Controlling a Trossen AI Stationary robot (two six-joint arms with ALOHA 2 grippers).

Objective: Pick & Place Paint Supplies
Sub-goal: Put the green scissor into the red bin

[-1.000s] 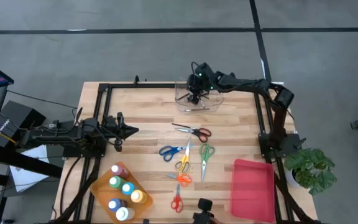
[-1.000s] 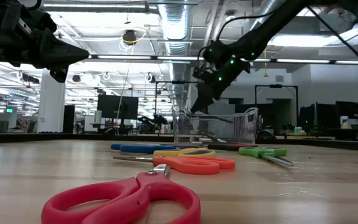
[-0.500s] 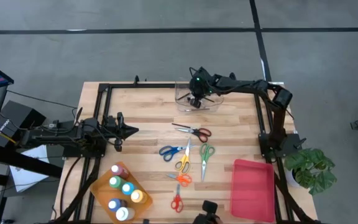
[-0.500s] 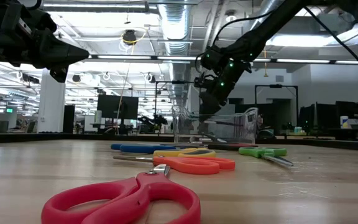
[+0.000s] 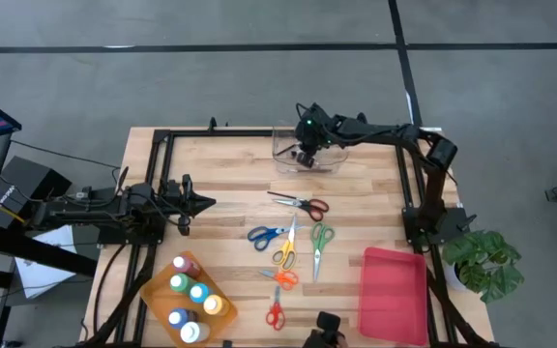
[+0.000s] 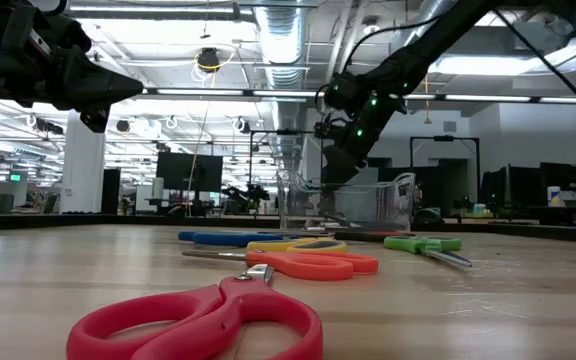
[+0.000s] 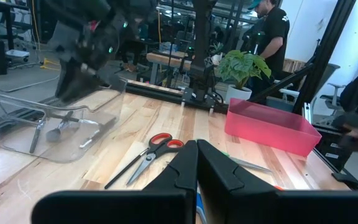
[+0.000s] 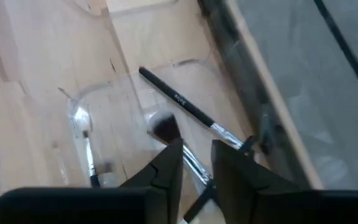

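Note:
My right gripper (image 5: 305, 157) (image 8: 197, 155) reaches down into a clear container (image 5: 307, 153) (image 7: 48, 130) at the table's far middle. Its fingers are slightly apart on either side of a thin brush with a dark bristle head (image 8: 163, 127); whether they touch it, I cannot tell. A second dark-handled brush (image 8: 179, 99) lies on the container floor beside it. Several scissors with coloured handles (image 5: 288, 246) (image 6: 208, 315) lie flat on the table's middle. Paint bottles (image 5: 191, 298) stand in an orange tray at the near left. My left gripper (image 5: 209, 202) (image 7: 196, 163) waits shut at the left.
A pink bin (image 5: 393, 295) (image 7: 266, 124) stands at the near right corner. A black frame (image 5: 162, 145) runs along the table's edges. A potted plant (image 5: 486, 261) stands off the right side. A person (image 7: 272, 37) stands in the room beyond.
My right gripper has sunk a little from above the clear container down into it, shifting slightly toward the table's right and tipping as it went. The scissors, bottles and left arm have kept still.

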